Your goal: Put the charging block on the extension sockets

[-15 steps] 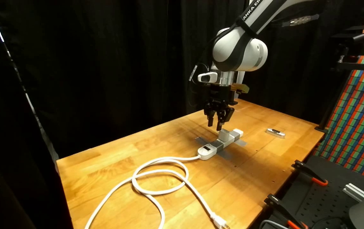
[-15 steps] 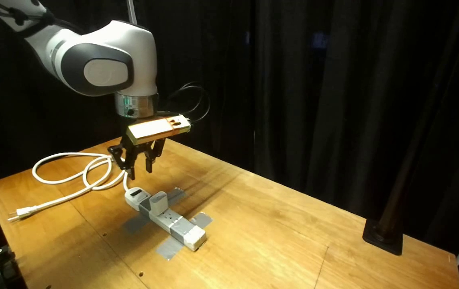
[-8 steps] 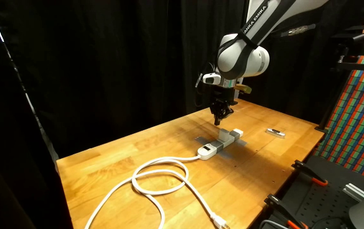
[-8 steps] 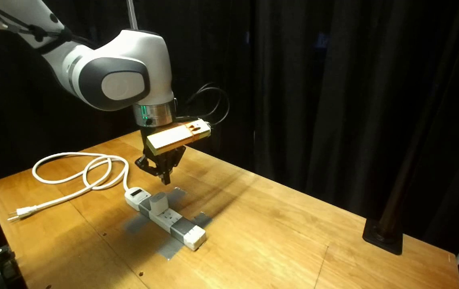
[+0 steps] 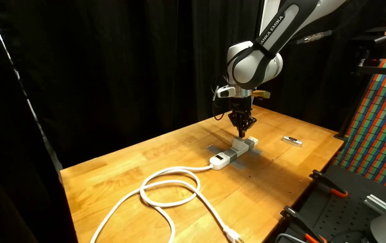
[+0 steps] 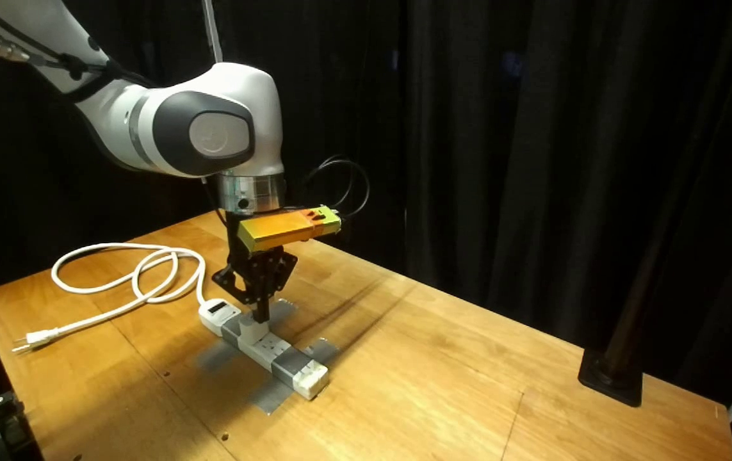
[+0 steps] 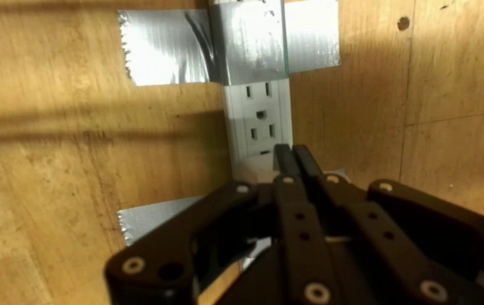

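The charging block [image 5: 237, 144] is a small whitish block standing upright on the extension sockets, and it also shows in an exterior view [image 6: 252, 330]. The extension sockets [image 5: 220, 160] are a white bar taped to the table with grey tape, also seen in an exterior view [image 6: 273, 351]. In the wrist view the socket slots of the bar [image 7: 261, 108] show, and the block [image 7: 254, 168] is partly hidden behind the fingers. My gripper [image 5: 241, 135] is shut with nothing between its fingers. Its fingertips [image 6: 262, 319] are at the top of the block; whether they touch it I cannot tell.
A thick white cable [image 5: 169, 204] lies coiled on the wooden table [image 5: 128, 162]. A small object with a dark top [image 5: 292, 140] lies farther back. Black and orange clamps [image 5: 328, 184] grip the table edge. A black stand base [image 6: 610, 378] stands on the table.
My gripper was open above the sockets one second ago. It has shut, shifted across, and come down to the top of the block. The block and the bar look unmoved.
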Robot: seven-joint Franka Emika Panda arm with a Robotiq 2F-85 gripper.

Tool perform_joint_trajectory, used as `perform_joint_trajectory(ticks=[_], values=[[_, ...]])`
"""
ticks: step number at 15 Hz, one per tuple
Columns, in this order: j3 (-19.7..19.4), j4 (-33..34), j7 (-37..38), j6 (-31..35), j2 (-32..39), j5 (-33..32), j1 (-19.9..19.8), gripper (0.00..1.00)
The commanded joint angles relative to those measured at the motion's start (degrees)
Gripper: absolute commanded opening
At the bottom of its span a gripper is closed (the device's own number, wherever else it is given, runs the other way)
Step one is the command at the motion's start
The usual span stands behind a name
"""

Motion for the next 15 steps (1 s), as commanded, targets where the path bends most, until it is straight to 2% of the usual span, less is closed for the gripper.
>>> perform_joint_trajectory(ticks=[1,8,15], values=[[1.4,1.1,-2.2,-2.7,-0.3,1.3,-0.8,0.08],[4.0,0.0,-11.6,-1.4,-0.8,8.4,-3.1,0.07],[4.5,2.8,-25.6,-2.5,4.7,19.4,-7.7,0.08]])
